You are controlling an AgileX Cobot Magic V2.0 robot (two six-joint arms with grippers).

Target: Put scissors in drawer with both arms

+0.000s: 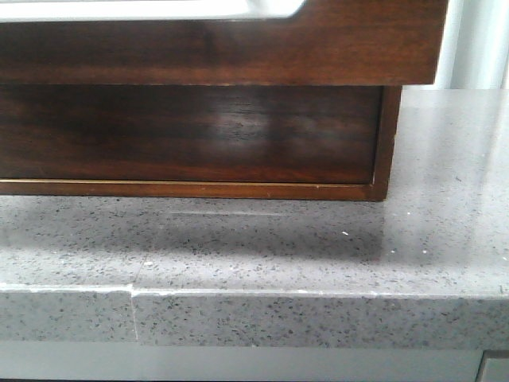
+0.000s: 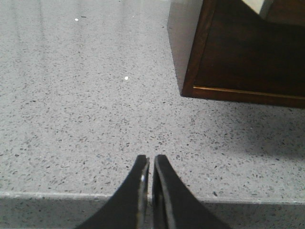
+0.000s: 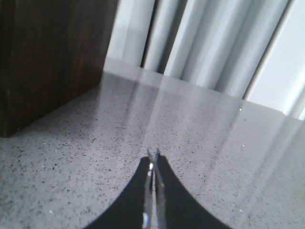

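Observation:
The scissors are not in any view. The drawer (image 1: 223,48), dark reddish-brown with a wide plain front and a white strip (image 1: 151,8) along its top, fills the top of the front view and stands out over the recessed wooden body (image 1: 191,131) below it. Neither gripper shows in the front view. My left gripper (image 2: 151,160) is shut and empty over the grey counter's front edge, with the wooden unit's lower corner (image 2: 190,88) ahead of it to one side. My right gripper (image 3: 153,155) is shut and empty over the counter beside the unit's dark side wall (image 3: 47,57).
The wooden unit stands on a speckled grey stone counter (image 1: 318,247) whose front edge (image 1: 238,293) runs close below. A pale ribbed curtain or wall (image 3: 214,43) rises behind the counter on the right side.

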